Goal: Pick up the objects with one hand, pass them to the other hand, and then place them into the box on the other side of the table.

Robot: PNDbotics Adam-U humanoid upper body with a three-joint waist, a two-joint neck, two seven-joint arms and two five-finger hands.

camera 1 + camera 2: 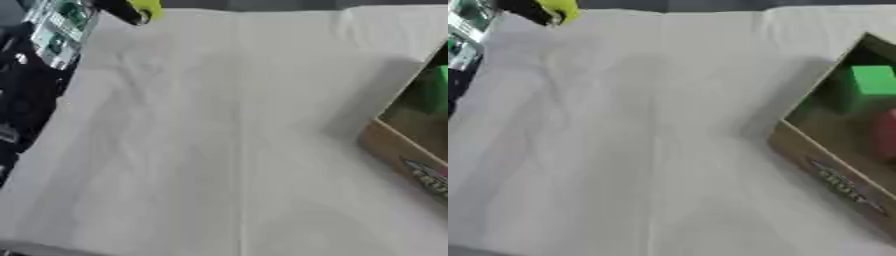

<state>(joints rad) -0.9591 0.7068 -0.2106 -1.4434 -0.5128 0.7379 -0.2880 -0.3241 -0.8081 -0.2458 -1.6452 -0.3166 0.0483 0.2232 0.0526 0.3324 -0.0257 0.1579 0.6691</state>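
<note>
At the top left edge my left hand (118, 7) shows as a dark shape, blurred, closed round a small yellow object (147, 10). It hangs over the far left corner of the white-covered table (219, 140). An open cardboard box (833, 175) stands at the right edge. Inside it lie a green block (874, 80) and, beside that, something red (885, 132). The box is far from the hand, across the whole width of the cloth. My right hand shows in neither view.
A clear part of my left arm with green and white contents shows at the table's far left corner. Dark equipment (17, 95) runs along the left edge. The cloth has shallow creases down its middle.
</note>
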